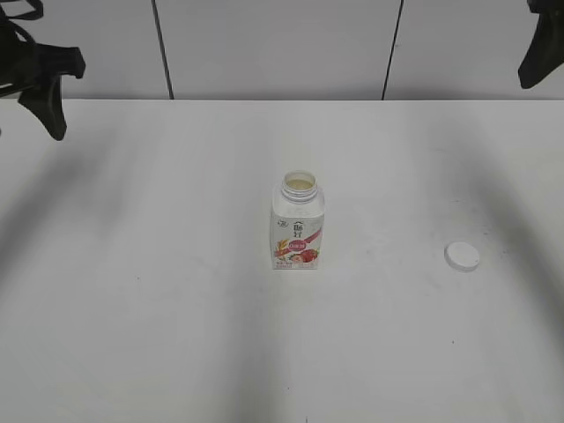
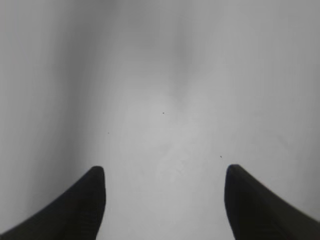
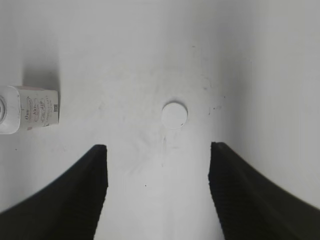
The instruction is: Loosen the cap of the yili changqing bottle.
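Note:
The yili changqing bottle [image 1: 298, 226] stands upright at the middle of the white table, white with a pink-red strawberry label. Its threaded neck is open, with no cap on it. It also shows at the left edge of the right wrist view [image 3: 27, 109]. The white round cap [image 1: 462, 256] lies flat on the table to the bottle's right, and shows in the right wrist view [image 3: 174, 115]. My left gripper [image 2: 165, 172] is open and empty, raised at the far left [image 1: 48, 84]. My right gripper [image 3: 157, 150] is open and empty, raised at the far right [image 1: 542, 44], above the cap.
The white table [image 1: 176, 308] ends at a back edge against a light panelled wall [image 1: 273, 44]. The left wrist view shows only bare table surface.

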